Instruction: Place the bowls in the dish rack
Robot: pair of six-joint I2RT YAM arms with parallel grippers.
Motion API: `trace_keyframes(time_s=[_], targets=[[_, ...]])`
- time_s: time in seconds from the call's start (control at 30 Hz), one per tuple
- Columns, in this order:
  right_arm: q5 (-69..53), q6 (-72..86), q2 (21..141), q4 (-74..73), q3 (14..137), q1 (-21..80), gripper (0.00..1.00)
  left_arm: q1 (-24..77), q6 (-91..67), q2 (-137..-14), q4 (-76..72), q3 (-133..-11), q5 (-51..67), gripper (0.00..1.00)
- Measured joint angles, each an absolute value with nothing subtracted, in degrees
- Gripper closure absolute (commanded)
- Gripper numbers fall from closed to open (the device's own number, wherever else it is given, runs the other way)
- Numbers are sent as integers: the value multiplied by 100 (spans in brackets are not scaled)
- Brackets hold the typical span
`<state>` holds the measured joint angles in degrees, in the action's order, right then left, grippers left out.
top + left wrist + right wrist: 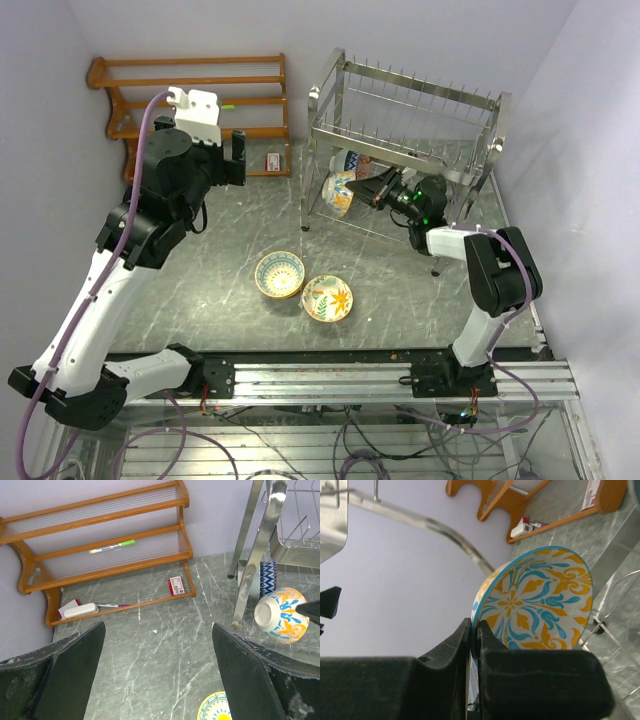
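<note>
Bowl, glossy round w/ floral paint, pinched at rim by R claw; L claw agape.

A brown wooden shelf is standing against the back wall, at the far left corner of the grey marbled table. A green-capped marker is lying on its middle tier. A small red and white box is sitting at the right end of the bottom tier. A white block is resting at the left end.
</note>
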<state>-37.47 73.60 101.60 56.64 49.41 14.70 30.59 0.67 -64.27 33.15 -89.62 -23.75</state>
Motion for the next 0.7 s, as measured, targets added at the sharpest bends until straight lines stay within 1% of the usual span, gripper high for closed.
trace_keyframes(time_s=[0.43,0.7], targets=[[-3785,7577,10921,6464,5155,917,100,3059,69,-6622,3203,-8884,-2324,1],[-3774,8025,11183,7476,5179,631,100,3059,69,-6748,3148,-8827,-2244,1]])
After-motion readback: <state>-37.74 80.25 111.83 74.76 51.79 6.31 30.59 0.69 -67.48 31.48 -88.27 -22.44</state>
